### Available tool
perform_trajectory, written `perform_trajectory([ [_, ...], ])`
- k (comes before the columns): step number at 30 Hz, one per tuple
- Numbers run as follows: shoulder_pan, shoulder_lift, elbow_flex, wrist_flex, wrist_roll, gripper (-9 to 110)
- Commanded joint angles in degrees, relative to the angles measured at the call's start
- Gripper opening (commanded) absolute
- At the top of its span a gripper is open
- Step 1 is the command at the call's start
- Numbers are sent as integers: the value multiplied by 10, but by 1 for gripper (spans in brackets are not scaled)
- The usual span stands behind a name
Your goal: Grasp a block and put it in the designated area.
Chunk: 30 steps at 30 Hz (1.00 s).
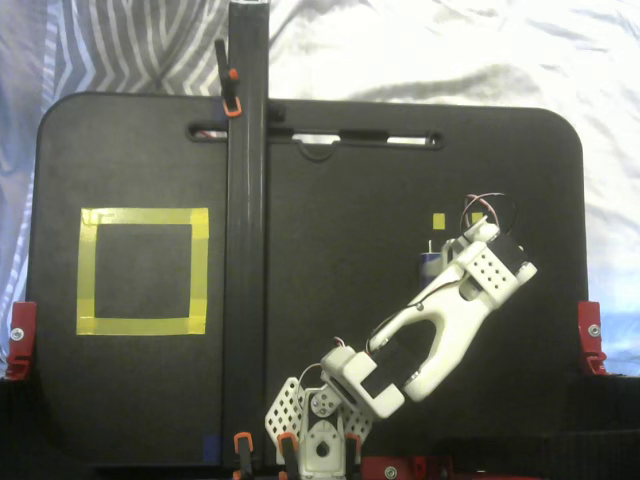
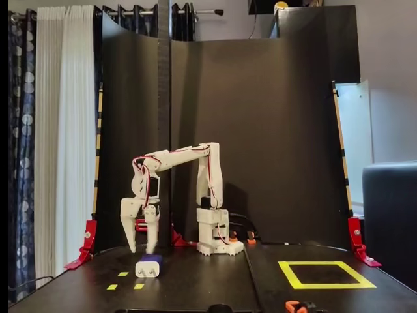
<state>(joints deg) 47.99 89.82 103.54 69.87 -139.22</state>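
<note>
Top-down fixed view first: one block [image 1: 429,264], dark blue, peeking out just left of my claw [image 1: 447,262]. My wrist covers the fingers here, so I can't tell from this angle how wide I'm open. One designated area [image 1: 143,271], the big yellow tape square, sits way off to the left of my claw across the worktop [image 1: 330,250], on the far side of the black upright post [image 1: 247,230]. Nothing inside it, just bare black board. I count two tiny yellow squares near my claw, one [image 1: 438,221] just above it and one partly hidden by my wires.

Front fixed view: same single block [image 2: 148,266] lying on the worktop [image 2: 195,280], directly below my claw [image 2: 141,249]. My two fingers are spread open, tips hanging just above it, gripping nothing. Three small yellow marks show on the board just in front of the block. The designated area [image 2: 326,274] is well off to the right, empty.
</note>
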Motion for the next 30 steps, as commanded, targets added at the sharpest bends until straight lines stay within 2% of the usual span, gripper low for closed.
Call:
perform_trajectory([
  [1,4,11,-21,-3,1,37],
  [6,5,11,-21,-12,0,42],
  [18,4,-31,-19,-13,0,41],
  [30,2,-90,-18,-67,-1,41],
])
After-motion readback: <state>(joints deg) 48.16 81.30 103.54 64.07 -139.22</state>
